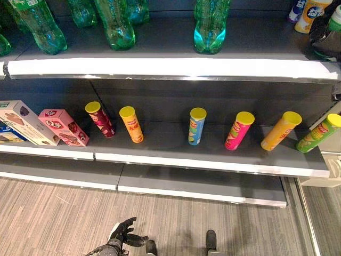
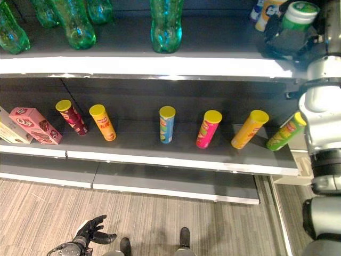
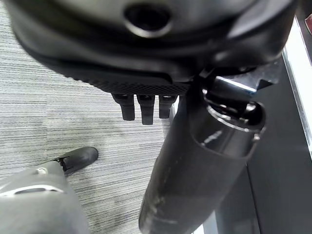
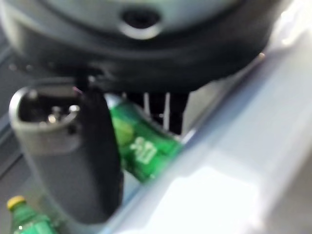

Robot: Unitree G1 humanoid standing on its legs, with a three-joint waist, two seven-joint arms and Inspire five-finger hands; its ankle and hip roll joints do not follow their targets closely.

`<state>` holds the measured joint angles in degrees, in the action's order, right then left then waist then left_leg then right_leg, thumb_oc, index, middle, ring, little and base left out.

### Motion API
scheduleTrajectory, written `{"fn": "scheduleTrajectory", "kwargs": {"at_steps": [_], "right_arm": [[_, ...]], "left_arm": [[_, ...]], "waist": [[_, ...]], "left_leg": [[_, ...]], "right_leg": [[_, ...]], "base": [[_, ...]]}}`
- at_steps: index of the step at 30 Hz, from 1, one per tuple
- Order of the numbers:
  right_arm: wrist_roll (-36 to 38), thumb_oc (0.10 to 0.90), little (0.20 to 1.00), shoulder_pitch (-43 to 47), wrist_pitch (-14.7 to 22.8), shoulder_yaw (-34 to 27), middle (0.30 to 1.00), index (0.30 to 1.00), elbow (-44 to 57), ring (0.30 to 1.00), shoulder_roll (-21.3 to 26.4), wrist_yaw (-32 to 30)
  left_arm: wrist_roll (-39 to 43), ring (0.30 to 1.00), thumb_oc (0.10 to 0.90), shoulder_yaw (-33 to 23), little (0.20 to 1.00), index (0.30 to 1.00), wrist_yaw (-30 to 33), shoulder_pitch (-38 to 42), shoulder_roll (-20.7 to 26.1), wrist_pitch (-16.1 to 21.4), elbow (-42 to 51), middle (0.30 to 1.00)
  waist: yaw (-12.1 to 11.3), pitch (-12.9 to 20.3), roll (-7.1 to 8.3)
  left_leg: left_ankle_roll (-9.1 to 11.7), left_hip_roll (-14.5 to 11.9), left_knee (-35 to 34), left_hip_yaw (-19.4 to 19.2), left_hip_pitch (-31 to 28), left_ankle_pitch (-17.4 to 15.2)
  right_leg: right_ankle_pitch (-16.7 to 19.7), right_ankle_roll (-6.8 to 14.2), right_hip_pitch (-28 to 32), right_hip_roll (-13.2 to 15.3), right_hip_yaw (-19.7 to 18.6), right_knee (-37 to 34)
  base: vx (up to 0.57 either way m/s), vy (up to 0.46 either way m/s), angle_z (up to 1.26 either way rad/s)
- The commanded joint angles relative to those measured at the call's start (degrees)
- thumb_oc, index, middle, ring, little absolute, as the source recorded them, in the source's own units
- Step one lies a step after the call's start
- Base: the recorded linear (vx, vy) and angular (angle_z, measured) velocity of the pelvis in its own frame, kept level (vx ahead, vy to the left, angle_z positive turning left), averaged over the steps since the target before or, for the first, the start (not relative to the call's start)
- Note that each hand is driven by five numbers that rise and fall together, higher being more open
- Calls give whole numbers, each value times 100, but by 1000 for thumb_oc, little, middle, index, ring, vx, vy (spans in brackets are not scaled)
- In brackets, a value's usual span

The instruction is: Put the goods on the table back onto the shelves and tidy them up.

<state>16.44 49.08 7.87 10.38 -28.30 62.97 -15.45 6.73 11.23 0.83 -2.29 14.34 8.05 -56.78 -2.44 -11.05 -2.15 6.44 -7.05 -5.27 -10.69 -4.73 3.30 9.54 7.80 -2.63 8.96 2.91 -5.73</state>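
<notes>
My right hand (image 2: 290,33) is raised to the far right end of the top shelf (image 1: 170,68). It is shut on a green-labelled bottle (image 2: 300,14) with a pale cap. In the right wrist view the thumb (image 4: 73,146) and the fingers close round the green bottle (image 4: 141,146), just above the shelf's pale edge. Low over the floor hangs my left hand (image 1: 123,233), open and holding nothing. Its fingers (image 3: 141,105) are relaxed and its thumb (image 3: 195,170) stands apart from them.
Large green bottles (image 1: 210,26) stand along the top shelf, with orange and white bottles (image 1: 310,13) at its right end. Several chip cans (image 1: 196,126) stand spaced on the middle shelf (image 1: 213,160). A pink box (image 1: 63,127) and a white box (image 1: 26,122) lie at its left.
</notes>
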Motion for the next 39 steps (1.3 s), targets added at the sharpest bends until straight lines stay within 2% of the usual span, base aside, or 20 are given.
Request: {"fn": "scheduleTrajectory", "kwargs": {"at_steps": [1, 11, 29, 34, 39], "right_arm": [[45, 800, 900, 708, 323, -234, 900, 900, 225, 900, 398, -228], [87, 800, 900, 742, 335, -252, 900, 900, 223, 900, 363, -264], [157, 800, 900, 784, 342, -212, 900, 900, 380, 900, 2, -294], [410, 800, 900, 834, 372, -208, 900, 900, 293, 900, -90, -245], [974, 800, 900, 826, 448, -269, 900, 900, 173, 900, -233, -134]], "left_arm": [[103, 900, 800, 416, 900, 900, 84, 308, 434, 133, 318, 900], [143, 900, 800, 417, 900, 900, 70, 302, 455, 133, 377, 900], [132, 900, 800, 446, 900, 900, 81, 328, 448, 88, 459, 900], [178, 900, 800, 465, 900, 900, 75, 337, 455, 81, 507, 900], [214, 900, 800, 498, 900, 900, 78, 333, 448, 70, 588, 900]], "waist": [[-248, 5, 291], [-269, -7, 298], [-353, 10, 279], [-361, 6, 279], [-359, -2, 281]], "left_leg": [[289, -154, 27, -14, -363, -673], [282, -149, 27, -12, -354, -677], [264, -125, 27, 21, -343, -693], [259, -120, 27, 26, -344, -693], [257, -121, 27, 28, -344, -690]], "right_leg": [[-1487, 378, 297, 367, 315, 826], [-1489, 378, 290, 368, 329, 824], [-1476, 384, 283, 396, 387, 843], [-1477, 382, 287, 397, 405, 849], [-1477, 380, 284, 397, 414, 854]], "base": [[0, 0, 0], [0, 0, 0], [0, 0, 0], [0, 0, 0], [0, 0, 0]]}}
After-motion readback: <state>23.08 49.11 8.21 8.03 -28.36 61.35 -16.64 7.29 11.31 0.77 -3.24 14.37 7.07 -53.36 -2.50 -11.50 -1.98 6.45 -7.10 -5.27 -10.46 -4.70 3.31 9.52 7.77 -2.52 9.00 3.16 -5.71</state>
